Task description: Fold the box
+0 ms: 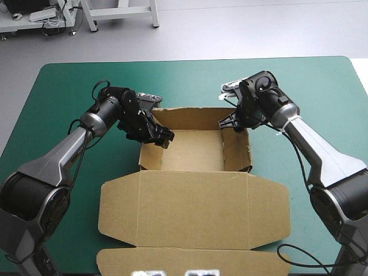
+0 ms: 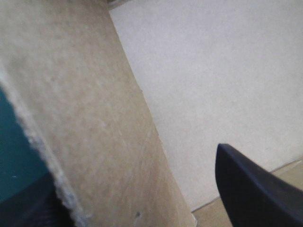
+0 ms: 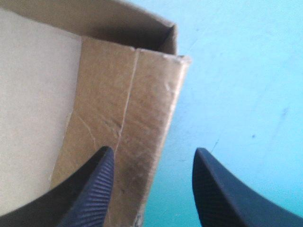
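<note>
The brown box (image 1: pixel 192 150) stands mid-table as an open tray, its walls raised and its lid (image 1: pixel 192 210) lying flat toward the near edge. My left gripper (image 1: pixel 158 137) is at the tray's left wall, about midway along it. In the left wrist view that wall (image 2: pixel 80 118) runs between the open fingers of the left gripper (image 2: pixel 135 189). My right gripper (image 1: pixel 233 122) is over the right wall's far end. In the right wrist view the wall (image 3: pixel 128 104) sits between the open fingers of the right gripper (image 3: pixel 149 150), one inside the tray, one outside.
The lid's front flap (image 1: pixel 172 260) reaches the table's near edge. Bare teal-green cover (image 1: pixel 322 86) lies to the right, left and beyond the tray.
</note>
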Tool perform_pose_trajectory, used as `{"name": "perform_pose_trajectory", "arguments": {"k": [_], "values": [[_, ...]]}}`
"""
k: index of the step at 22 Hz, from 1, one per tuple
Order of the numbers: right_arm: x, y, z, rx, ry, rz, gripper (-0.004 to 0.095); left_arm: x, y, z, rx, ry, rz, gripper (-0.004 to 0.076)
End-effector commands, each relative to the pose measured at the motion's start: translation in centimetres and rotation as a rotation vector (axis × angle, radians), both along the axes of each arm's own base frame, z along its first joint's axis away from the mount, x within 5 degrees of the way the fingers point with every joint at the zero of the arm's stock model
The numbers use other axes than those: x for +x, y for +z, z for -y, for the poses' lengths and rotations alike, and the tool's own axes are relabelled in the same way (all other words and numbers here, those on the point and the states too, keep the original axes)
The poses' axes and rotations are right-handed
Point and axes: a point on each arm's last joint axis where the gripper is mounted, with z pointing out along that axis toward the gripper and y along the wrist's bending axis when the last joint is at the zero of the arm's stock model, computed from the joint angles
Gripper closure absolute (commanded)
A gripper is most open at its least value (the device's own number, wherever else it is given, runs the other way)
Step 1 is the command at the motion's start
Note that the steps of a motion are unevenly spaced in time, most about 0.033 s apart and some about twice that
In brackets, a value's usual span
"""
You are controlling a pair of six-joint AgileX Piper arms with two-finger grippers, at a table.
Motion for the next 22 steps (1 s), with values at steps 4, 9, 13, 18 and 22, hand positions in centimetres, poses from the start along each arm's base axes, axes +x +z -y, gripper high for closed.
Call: {"name": "perform_pose_trajectory", "arguments": {"k": [4, 9, 13, 18, 22], "values": [[-1.2, 9.2, 1.1, 0.055, 0.015, 0.260, 0.0435, 0.0, 8.4, -1.0, 0.051, -0.023, 0.205, 0.0194], [-3.8, 14.5, 2.4, 0.099, 0.014, 0.419, 0.0435, -1.8, 16.3, -2.8, 0.064, 0.031, 0.443, 0.0211], [-5.3, 16.2, 3.2, 0.122, -0.013, 0.468, 0.0436, -5.3, 20.8, -4.2, -0.018, 0.087, 0.557, 0.0372], [-5.8, 16.8, 3.5, 0.158, -0.064, 0.480, 0.0435, -11.3, 25.7, -6.7, -0.098, 0.102, 0.706, 0.0714], [-5.0, 15.4, 3.1, 0.175, -0.114, 0.435, 0.0435, -16.0, 27.0, -8.3, -0.159, 0.082, 0.751, 0.0733]]}}
